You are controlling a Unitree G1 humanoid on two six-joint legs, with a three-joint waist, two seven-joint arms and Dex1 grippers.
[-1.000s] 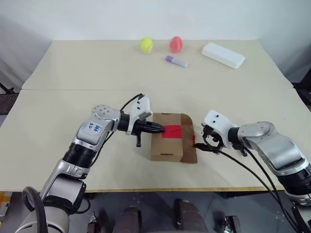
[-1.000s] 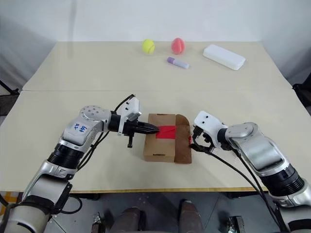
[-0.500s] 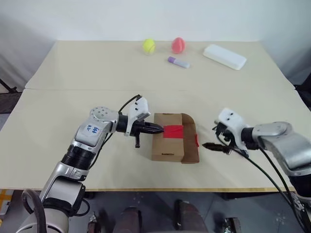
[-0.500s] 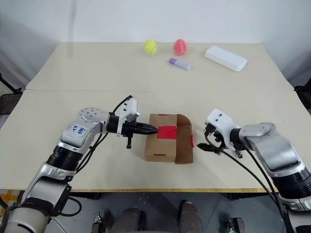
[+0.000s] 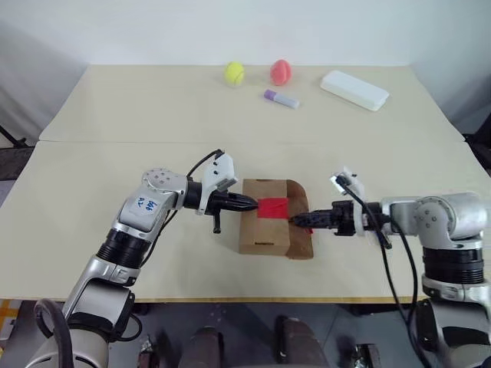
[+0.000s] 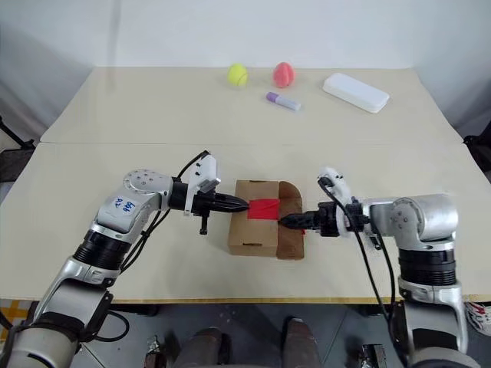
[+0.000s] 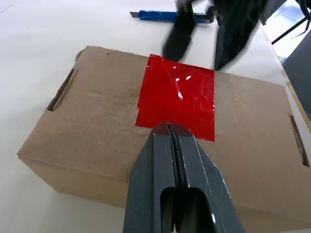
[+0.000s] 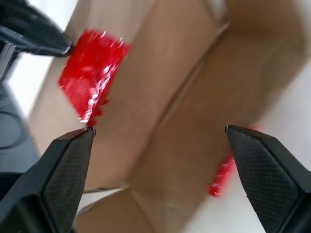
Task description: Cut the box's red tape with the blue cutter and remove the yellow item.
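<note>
Brown box (image 5: 267,216) mid-desk (image 5: 115,153), shiny red tape (image 5: 273,208) on top, flap hanging at right. Left gripper (image 5: 253,204) jaws closed, tip on tape. Right gripper (image 5: 295,220) jaws open at flap.

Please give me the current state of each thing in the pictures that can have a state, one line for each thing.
box: lying flat, its right-hand flap folded open.
red tape: stuck on the box top.
blue cutter: lying on the table to the right of the box.
left gripper: shut, tip at the tape.
right gripper: open, at the open flap.

Lab-like: bare table (image 5: 115,115), blank wall (image 5: 230,23)
</note>
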